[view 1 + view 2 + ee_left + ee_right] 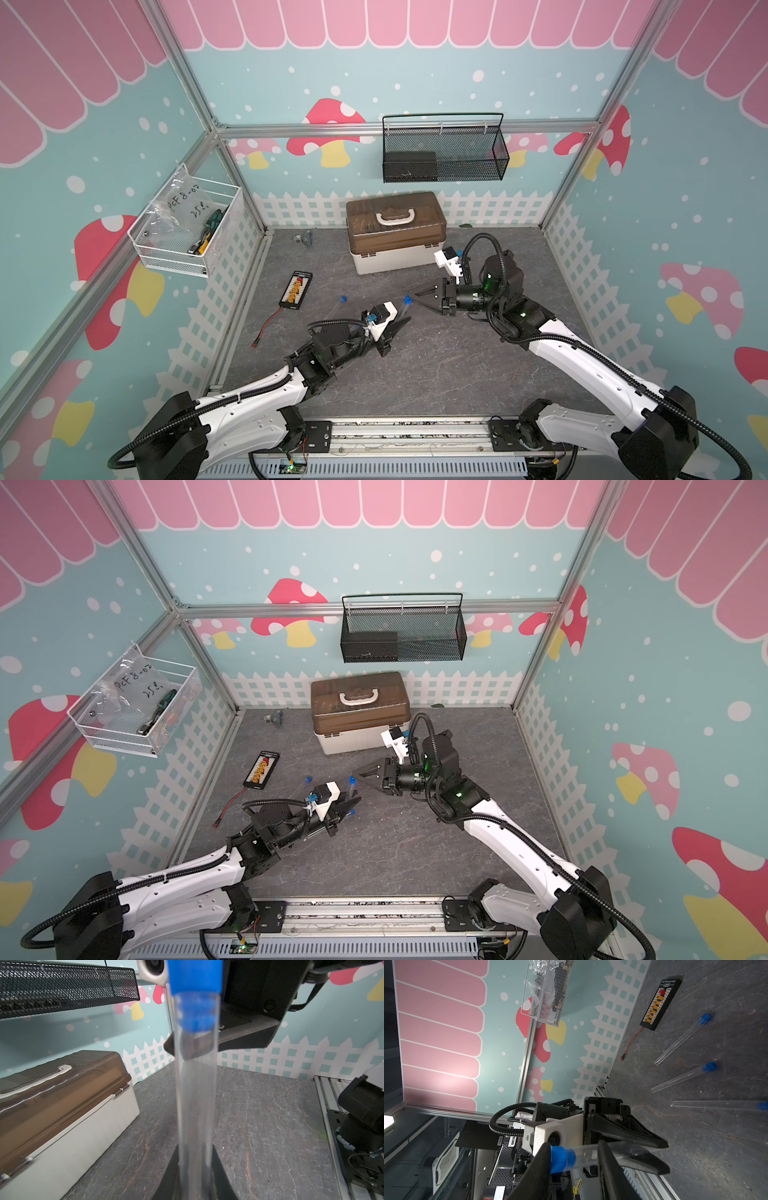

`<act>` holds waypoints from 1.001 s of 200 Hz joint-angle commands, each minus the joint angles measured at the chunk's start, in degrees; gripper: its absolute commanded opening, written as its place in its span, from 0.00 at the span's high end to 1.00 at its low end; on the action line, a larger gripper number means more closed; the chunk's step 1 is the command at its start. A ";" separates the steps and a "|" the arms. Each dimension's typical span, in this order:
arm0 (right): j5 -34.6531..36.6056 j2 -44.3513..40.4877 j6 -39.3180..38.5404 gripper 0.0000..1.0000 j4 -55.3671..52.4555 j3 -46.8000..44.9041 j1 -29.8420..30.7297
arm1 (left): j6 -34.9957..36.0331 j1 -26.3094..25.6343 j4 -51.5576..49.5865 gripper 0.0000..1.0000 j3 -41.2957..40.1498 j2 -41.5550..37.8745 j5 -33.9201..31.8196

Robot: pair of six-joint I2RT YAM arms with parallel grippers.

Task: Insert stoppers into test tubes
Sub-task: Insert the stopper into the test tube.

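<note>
My left gripper point(404, 322) is shut on a clear test tube point(195, 1095), held by its lower part with the mouth end pointing away from it. A bright blue stopper point(195, 991) sits in that mouth. My right gripper point(573, 1145) is open and straddles that end. One of its fingers point(539, 1159) touches the stopper's point(562, 1159) top, and the other crosses in front of the tube point(586, 1155). In both top views the two grippers meet mid-table at the stopper point(407, 298). Three more test tubes lie on the table, each with a blue stopper point(705, 1018) point(709, 1067) point(763, 1105).
A black board with yellow connectors point(296, 289) and its red wire lie at the left. A brown-lidded toolbox point(395, 232) stands at the back, close behind the right arm. A black mesh basket point(442, 151) and a white wire basket point(187, 232) hang on the walls.
</note>
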 commanded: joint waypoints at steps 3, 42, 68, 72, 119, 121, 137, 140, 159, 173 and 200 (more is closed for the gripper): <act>0.20 1.24 1.15 0.67 -0.63 -2.76 0.43 | -1.57 0.18 7.02 1.00 0.30 -0.47 2.89; 0.38 1.94 1.38 0.71 -0.50 -4.46 0.46 | -1.84 0.18 14.16 1.00 0.89 -0.04 5.36; 0.47 2.29 1.41 0.71 -0.38 -5.12 0.42 | -1.83 0.18 16.16 1.00 2.34 1.07 6.10; 0.50 2.34 1.41 0.71 -0.26 -5.25 0.44 | -1.84 0.18 16.51 1.00 2.52 1.23 6.17; 0.68 2.73 0.94 0.72 -0.25 -7.51 0.40 | -2.19 0.18 19.80 1.00 3.47 2.41 5.78; 0.68 2.74 0.88 0.72 -0.31 -7.65 0.44 | -2.26 0.18 19.96 1.00 3.47 2.40 5.70; 0.81 2.69 0.73 0.72 -0.29 -8.54 0.43 | -2.36 0.22 20.70 1.00 3.48 2.35 5.16; 0.72 2.72 0.69 0.72 -0.17 -8.66 0.40 | -2.37 0.18 20.86 1.00 3.48 2.32 5.06; 0.39 3.45 0.72 0.72 1.21 -9.80 0.47 | -2.19 0.27 21.46 1.00 3.68 2.42 6.00; 0.20 3.95 0.88 0.72 1.86 -10.54 0.50 | -2.54 0.31 22.51 1.00 3.73 2.74 6.27; 0.24 4.22 0.81 0.73 2.16 -11.06 0.59 | -2.38 0.26 22.53 1.00 4.30 3.03 6.79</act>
